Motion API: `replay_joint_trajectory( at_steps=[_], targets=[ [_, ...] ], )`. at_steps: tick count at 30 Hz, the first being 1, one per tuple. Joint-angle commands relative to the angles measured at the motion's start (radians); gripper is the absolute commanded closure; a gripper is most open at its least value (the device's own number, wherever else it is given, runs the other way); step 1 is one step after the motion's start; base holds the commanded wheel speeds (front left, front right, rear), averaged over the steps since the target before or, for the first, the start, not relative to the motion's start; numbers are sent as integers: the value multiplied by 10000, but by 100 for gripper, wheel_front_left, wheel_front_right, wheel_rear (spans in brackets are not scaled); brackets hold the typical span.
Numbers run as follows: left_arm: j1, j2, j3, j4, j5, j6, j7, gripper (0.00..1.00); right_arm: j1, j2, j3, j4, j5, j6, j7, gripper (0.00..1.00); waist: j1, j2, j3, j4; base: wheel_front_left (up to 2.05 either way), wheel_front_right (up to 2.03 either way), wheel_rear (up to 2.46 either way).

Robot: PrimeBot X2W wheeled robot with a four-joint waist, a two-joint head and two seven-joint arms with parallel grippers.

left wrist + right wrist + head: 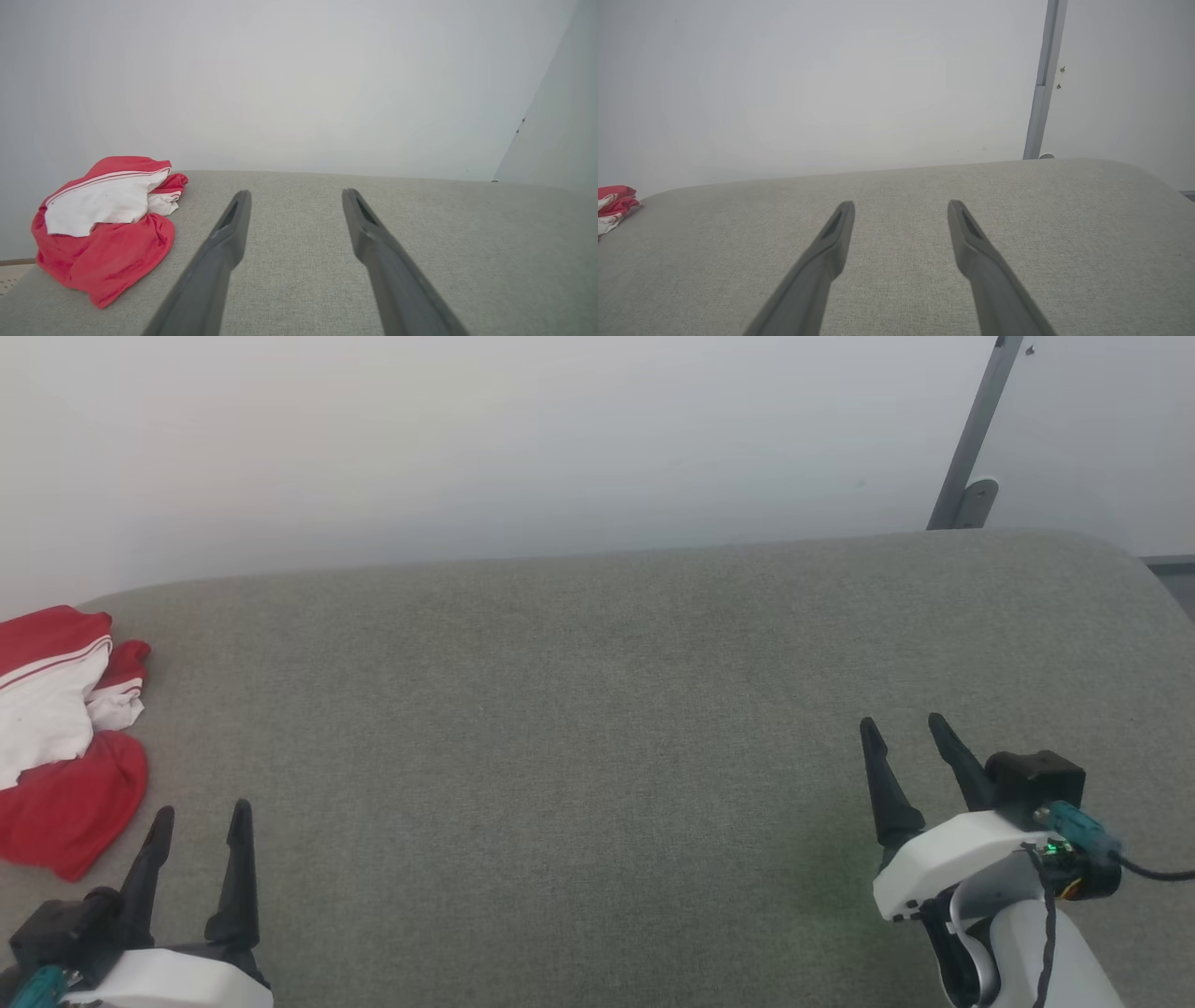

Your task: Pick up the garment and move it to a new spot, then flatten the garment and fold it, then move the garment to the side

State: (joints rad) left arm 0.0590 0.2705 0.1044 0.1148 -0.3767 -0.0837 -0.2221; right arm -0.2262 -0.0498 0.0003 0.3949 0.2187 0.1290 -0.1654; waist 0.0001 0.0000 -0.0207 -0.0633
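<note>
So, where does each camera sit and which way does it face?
Head view: on the head, facing forward and down at the grey surface; left tool and right tool show, open.
Left wrist view: on the left wrist, facing along its fingers toward the white wall; garment at left.
Right wrist view: on the right wrist, facing along its fingers toward the wall and a post.
Shared: all three show the surface and the garment.

Long black tapered fingers (237, 868) are borne by the left gripper (203, 808) and the right gripper (902, 720), each set in a smooth white plastic wrist shell (943, 859); a teal plug (1074, 823) and a black cable (1158, 874) are fitted at the right.
</note>
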Motion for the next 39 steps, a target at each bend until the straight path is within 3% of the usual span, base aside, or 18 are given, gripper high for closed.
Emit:
replay_joint_trajectory(
  at_steps=[1,20,33,39],
  targets=[
    [93,72,45,-93,234,-11,-125,0,-121,-9,22,-45,-276,28,-93,0,0,0,-3,-12,0,0,0],
    [270,265,78,-194,1249,-54,-451,0,-238,-10,104,74,-1627,20,-419,0,-1,0,-70,-121,0,0,0],
    [310,168,78,-133,784,-84,-419,0,-108,-9,84,71,-1652,20,-451,0,-1,0,-109,-125,0,0,0],
    [50,18,404,145,212,147,-59,0,-19,2,282,60,-1717,20,-431,0,-1,0,-284,299,0,0,0]
  ],
)
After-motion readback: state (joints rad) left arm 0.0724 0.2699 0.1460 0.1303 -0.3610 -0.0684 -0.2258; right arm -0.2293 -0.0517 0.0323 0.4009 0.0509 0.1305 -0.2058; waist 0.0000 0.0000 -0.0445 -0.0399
